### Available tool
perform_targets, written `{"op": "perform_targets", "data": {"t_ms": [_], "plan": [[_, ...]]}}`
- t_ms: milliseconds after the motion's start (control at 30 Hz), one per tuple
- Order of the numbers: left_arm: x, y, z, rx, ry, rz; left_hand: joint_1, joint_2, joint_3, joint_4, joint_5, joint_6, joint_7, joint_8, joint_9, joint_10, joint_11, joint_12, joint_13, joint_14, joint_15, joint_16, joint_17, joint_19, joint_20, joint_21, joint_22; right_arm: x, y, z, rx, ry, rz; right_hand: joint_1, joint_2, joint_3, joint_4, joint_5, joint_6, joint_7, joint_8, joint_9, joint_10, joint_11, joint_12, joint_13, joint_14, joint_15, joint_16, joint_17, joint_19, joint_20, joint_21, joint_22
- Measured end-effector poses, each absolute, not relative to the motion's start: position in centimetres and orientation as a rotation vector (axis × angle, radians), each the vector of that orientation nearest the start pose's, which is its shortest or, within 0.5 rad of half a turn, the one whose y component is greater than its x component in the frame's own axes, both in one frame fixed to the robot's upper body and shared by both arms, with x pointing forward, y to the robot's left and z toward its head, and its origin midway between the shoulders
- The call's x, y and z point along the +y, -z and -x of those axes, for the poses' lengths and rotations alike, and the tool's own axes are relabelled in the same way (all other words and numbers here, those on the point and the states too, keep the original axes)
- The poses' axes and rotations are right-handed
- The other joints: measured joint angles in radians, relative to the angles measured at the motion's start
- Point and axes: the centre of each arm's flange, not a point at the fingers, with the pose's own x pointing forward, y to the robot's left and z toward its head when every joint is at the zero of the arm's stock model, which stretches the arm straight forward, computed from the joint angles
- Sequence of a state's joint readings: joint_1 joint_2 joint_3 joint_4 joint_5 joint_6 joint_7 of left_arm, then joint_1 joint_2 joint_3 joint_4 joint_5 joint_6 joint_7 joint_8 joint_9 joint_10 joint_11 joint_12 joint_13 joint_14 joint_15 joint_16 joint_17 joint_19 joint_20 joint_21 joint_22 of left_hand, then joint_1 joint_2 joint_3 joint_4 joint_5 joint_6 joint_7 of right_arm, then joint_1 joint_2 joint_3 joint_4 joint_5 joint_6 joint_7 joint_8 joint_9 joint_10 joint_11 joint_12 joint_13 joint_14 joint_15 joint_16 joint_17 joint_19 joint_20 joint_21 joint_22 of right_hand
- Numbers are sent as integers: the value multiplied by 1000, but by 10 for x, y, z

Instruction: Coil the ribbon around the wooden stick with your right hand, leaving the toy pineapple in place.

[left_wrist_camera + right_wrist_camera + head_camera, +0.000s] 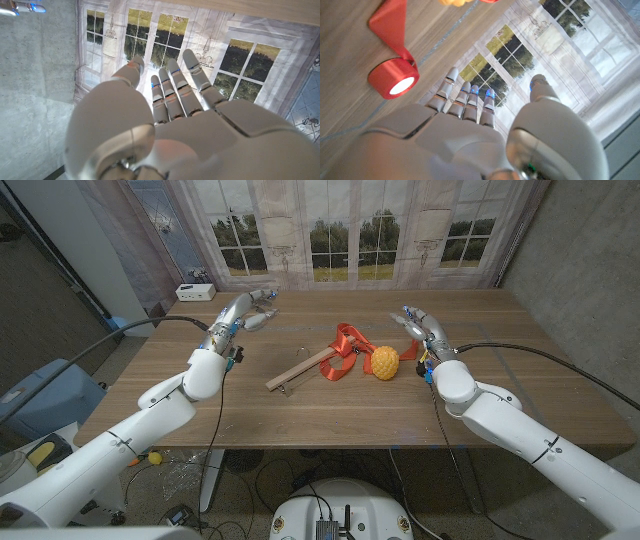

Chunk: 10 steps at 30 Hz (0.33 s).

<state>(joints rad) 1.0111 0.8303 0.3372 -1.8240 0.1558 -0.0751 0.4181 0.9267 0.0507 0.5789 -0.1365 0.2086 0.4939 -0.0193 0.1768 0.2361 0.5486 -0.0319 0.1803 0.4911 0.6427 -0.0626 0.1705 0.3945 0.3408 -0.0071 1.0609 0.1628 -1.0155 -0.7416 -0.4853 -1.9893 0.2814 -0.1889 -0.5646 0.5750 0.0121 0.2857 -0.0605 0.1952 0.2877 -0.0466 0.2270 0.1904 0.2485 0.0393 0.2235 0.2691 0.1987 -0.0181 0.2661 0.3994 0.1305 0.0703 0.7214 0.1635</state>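
A: Starting at our left, we see the left hand (252, 311) at the far left part of the table (250, 415), fingers stretched out and apart, grasping nothing. In the left wrist view the same hand (170, 125) reaches toward the window backdrop (200, 55) with its fingers (172, 82) straight and empty.

B: Beyond it, near the table's far left corner, we make out a small white box (195, 291). Moving rightward?

A: Next comes the wooden stick (297, 369), lying aslant on the table near the middle. Its right end meets the ribbon (346, 346), a red heap of loops (we cannot tell how far it is wound round the stick). Just beside the ribbon, touching it on the right, sits the toy pineapple (385, 363).

B: And the right hand (424, 332)?

A: It hangs just right of the pineapple, fingers extended and released, nothing between them. The ribbon lies apart from those fingers, mostly to the left of the pineapple, with one part running past it on the right.

B: In the right wrist view we see the hand (470, 135) from behind, fingertips (451, 75) straight and spread, and a rolled end of the ribbon (394, 80) lying on the wood near them but not touching.
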Motion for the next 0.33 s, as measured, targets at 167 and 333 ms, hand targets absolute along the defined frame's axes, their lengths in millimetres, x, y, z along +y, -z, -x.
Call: {"op": "perform_targets", "data": {"t_ms": [167,333], "plan": [[297,-38,-547,-904,-162,-829,-10,0,0,0,0,-1,1,0,-4,-4,4,0,-8,-7,4,1,-10,0,0,-8,0,-210,1,-531,-727,39,314,-9,1,0,0,-1,20,5,0,0,15,0,0,-5,12,2,0,-10,5,5,-9,-1],[296,-39,-544,-935,-80,-758,-12,-1,0,0,0,-1,1,0,-9,-7,7,0,-13,-7,4,4,-14,0,0,-8,0,-208,9,-524,-769,42,223,-18,3,-3,3,-1,31,5,0,0,26,0,0,-9,23,2,0,-18,5,5,-18,0]]}}
